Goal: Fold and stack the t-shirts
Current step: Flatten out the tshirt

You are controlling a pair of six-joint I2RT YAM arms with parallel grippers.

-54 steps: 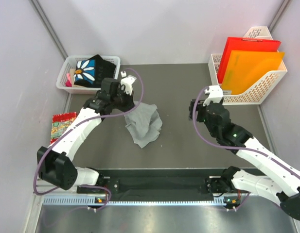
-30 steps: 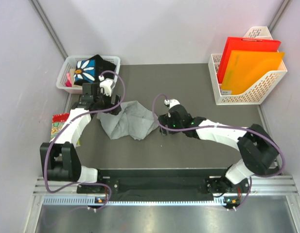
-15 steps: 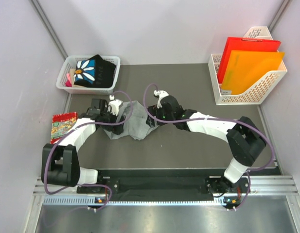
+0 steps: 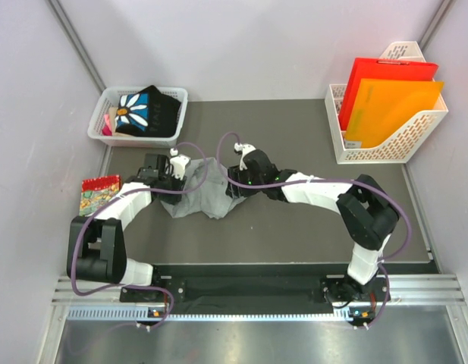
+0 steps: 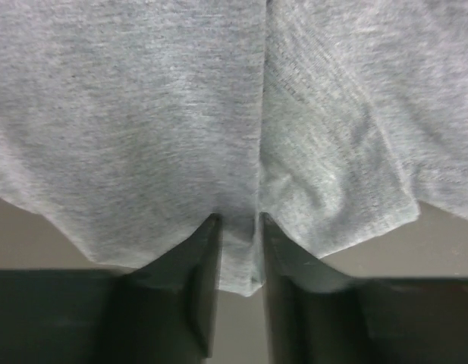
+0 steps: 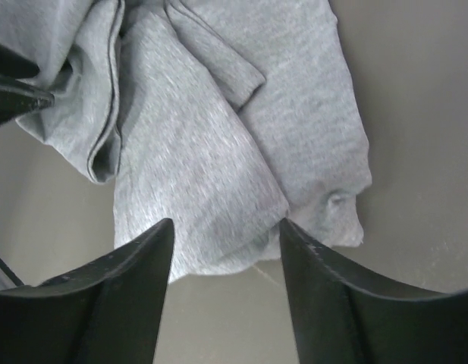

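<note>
The light grey t-shirt (image 4: 205, 196) lies crumpled on the dark table between both arms. My left gripper (image 4: 179, 184) is at its left edge. In the left wrist view its jaws stand narrow, with a fold of the grey t-shirt (image 5: 142, 114) lying between them at the gripper (image 5: 237, 227). My right gripper (image 4: 232, 186) sits at the shirt's right edge. It is open (image 6: 226, 227), its jaws straddling a hem of the grey t-shirt (image 6: 203, 152) low over the table. The black t-shirt (image 4: 149, 111) with the daisy print lies in the basket at the back left.
The white basket (image 4: 105, 95) stands at the back left by the wall. A red patterned packet (image 4: 97, 194) lies at the table's left edge. A white file rack (image 4: 385, 145) with red and orange folders stands at the back right.
Both arms have swung in to the grey t-shirt from either side. The left jaws have opened a little about a fold of cloth. The right jaws have narrowed a little.
</note>
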